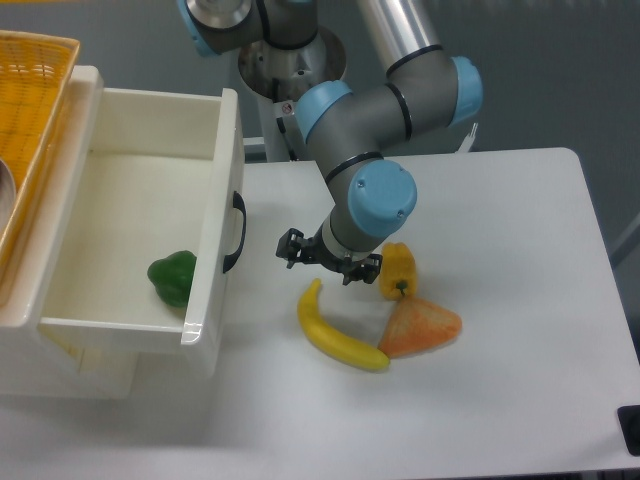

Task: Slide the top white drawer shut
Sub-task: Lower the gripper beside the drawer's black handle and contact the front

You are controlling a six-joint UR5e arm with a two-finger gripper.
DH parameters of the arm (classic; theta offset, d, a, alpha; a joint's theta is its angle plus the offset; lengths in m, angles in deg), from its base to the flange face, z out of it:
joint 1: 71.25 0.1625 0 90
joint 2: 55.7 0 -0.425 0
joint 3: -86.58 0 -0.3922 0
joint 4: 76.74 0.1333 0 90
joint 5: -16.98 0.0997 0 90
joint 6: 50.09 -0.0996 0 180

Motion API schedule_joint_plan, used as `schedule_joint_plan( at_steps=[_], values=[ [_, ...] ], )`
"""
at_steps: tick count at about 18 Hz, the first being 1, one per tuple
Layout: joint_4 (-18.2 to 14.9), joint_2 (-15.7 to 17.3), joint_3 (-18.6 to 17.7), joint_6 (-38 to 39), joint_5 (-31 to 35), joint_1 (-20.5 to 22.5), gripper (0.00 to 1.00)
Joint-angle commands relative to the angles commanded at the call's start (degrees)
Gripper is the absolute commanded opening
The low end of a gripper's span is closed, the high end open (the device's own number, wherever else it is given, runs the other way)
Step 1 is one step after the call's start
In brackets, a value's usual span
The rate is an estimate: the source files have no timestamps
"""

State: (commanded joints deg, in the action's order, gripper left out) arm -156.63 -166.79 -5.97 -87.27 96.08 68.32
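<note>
The top white drawer (214, 215) stands pulled far out of the small white cabinet at the left, its flat front panel carrying a black curved handle (236, 232). A green pepper (174, 277) lies inside it. My gripper (323, 259) hangs low over the table, a short way right of the drawer front and apart from it. Its dark fingers spread apart with nothing between them. The lower drawer is hidden under the open one.
A banana (336, 331), a yellow pepper (397, 270) and an orange wedge-shaped item (420, 327) lie on the white table (500, 240) just right of and below the gripper. A yellow wicker basket (30, 90) sits on the cabinet top at the far left.
</note>
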Motion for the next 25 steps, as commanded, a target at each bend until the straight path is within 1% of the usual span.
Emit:
schedule_joint_plan(
  at_steps=[5, 20, 25],
  values=[
    [0.8, -0.2, 0.0, 0.0, 0.1, -1.1, 1.0],
    [0.9, 0.1, 0.0, 1.3, 0.2, -3.1, 1.0],
    [0.8, 0.2, 0.0, 1.4, 0.2, -3.2, 1.0]
  ],
)
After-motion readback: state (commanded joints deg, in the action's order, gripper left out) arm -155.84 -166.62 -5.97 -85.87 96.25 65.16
